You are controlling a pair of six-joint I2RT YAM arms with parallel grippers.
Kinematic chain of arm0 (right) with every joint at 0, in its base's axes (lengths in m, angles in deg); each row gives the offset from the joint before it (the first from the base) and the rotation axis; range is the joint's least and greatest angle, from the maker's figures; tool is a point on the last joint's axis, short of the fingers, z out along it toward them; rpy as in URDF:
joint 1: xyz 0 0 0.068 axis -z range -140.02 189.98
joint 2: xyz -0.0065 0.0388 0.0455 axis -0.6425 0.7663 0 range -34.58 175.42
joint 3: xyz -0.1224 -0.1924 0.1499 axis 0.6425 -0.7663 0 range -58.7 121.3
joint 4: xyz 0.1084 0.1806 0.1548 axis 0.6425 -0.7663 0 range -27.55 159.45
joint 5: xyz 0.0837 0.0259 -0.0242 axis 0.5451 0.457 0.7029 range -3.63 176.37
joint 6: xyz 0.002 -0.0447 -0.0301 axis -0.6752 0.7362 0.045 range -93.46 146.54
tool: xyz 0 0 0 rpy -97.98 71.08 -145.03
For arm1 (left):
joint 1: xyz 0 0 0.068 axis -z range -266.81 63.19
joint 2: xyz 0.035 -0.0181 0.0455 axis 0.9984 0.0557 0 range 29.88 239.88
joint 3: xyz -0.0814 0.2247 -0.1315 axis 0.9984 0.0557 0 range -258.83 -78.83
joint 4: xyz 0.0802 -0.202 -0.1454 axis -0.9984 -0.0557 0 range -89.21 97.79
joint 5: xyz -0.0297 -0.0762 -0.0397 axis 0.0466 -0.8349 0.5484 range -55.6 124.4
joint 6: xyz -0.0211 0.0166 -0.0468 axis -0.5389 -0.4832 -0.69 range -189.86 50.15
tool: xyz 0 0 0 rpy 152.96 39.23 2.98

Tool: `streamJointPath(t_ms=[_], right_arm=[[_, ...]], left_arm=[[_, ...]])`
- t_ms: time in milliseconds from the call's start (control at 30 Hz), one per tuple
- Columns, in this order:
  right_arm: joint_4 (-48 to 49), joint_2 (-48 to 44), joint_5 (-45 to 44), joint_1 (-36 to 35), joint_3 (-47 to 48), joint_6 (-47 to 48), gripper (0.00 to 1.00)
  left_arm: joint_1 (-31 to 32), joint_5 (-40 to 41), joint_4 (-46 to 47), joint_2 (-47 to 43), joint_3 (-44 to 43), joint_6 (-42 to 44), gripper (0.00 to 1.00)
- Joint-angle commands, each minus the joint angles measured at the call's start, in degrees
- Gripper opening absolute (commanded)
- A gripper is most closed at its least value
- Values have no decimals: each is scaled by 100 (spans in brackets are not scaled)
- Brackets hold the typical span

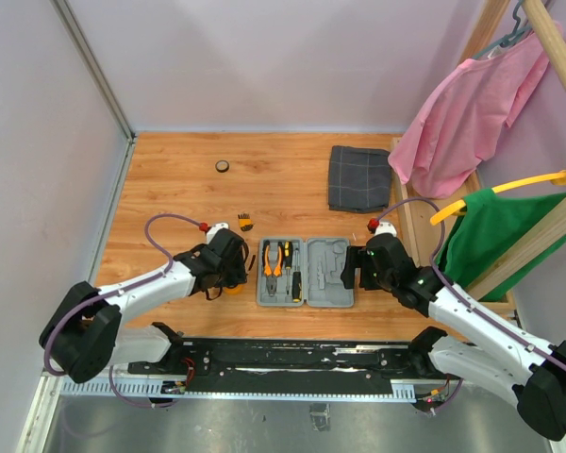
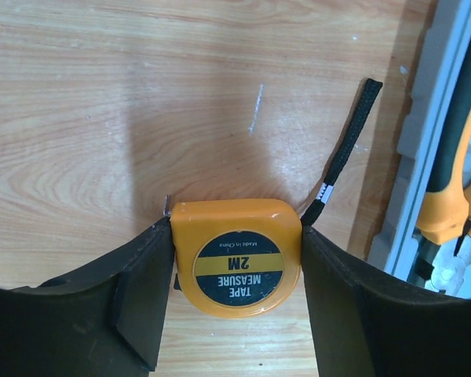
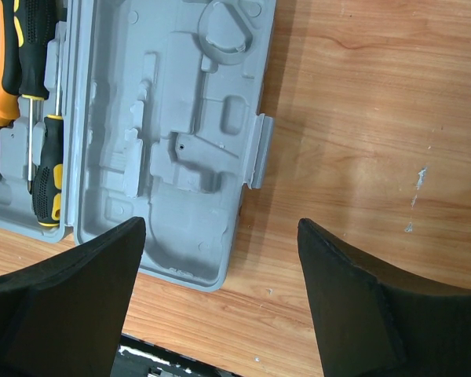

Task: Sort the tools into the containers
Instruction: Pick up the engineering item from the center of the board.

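Observation:
The orange round tape measure (image 2: 237,263) lies on the wooden table left of the grey tool case (image 1: 330,274). My left gripper (image 2: 235,232) has a black finger pressed on each side of it, so it is shut on it; the top view shows that gripper (image 1: 231,276) low over the table. The case lies open, with orange-handled pliers (image 1: 274,257) and a screwdriver (image 1: 295,281) in its left half. Its right half (image 3: 165,157) holds nothing. My right gripper (image 3: 221,224) stands open above the case's right edge with nothing between its fingers.
A small bit holder (image 1: 245,223) lies behind the left gripper and a small round object (image 1: 223,166) farther back. A folded dark checked cloth (image 1: 358,177) is at the back right. Pink (image 1: 462,113) and green (image 1: 491,236) garments hang on a wooden rack at right.

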Motion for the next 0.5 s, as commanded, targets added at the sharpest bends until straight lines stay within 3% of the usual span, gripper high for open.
streamJointPath(t_ms=[0,300,467], right_arm=[[13,-51,17,31,71,-1,80],[13,-16,55,27,87,16,80],[17,-48,151,27,122,82,80]], left_arm=[[-1,-334,136,-171,-98,415,54],[-2,-283,42,-171,-60,479,56],[-2,-133,-94,-28,-30,345,69]])
